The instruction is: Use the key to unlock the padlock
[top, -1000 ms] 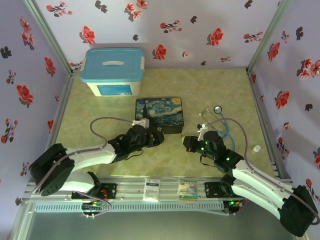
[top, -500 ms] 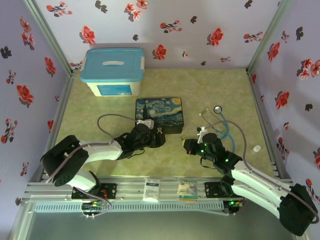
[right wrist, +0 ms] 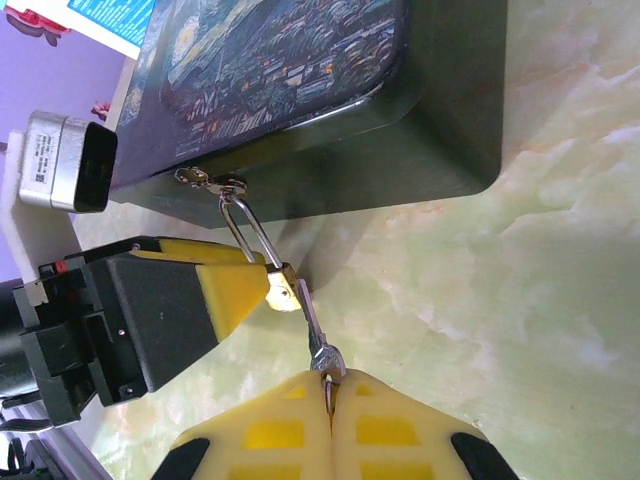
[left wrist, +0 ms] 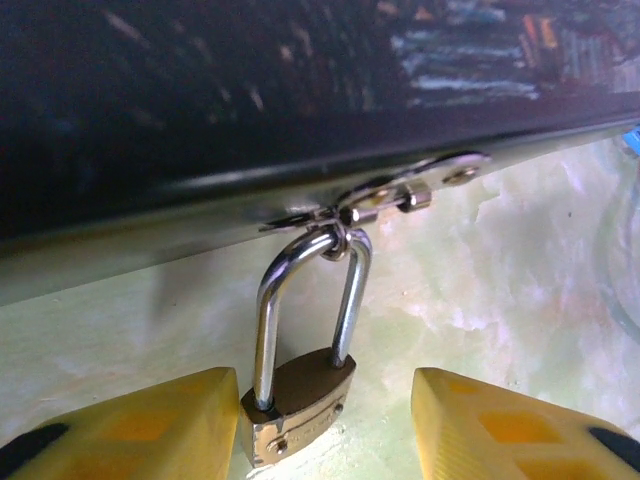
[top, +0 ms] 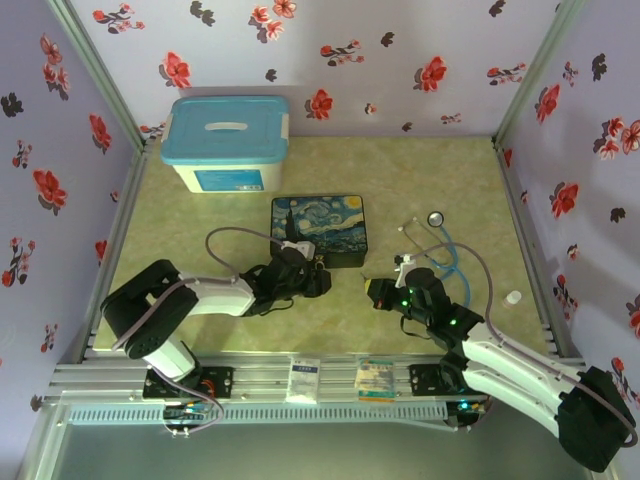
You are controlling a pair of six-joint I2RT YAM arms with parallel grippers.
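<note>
The brass padlock (left wrist: 300, 405) hangs by its silver shackle (left wrist: 265, 310) from the hasp (left wrist: 400, 195) of the dark painted box (top: 318, 228). My left gripper (left wrist: 325, 410) is open around it: the left finger (left wrist: 190, 420) touches the padlock body, and the right finger (left wrist: 470, 425) stands apart. In the right wrist view, my right gripper (right wrist: 330, 385) is shut on the head of the small key (right wrist: 315, 330). The key's tip is still a short way right of the padlock (right wrist: 283, 287) and the left gripper.
A stethoscope (top: 445, 250) with blue tubing lies right of the box, close to the right arm. A blue-lidded white bin (top: 228, 140) stands at the back left. A small white object (top: 513, 297) lies by the right wall.
The left gripper's jaws have narrowed around the padlock, and the left arm's elbow has swung rightward toward the box. The right gripper has barely moved.
</note>
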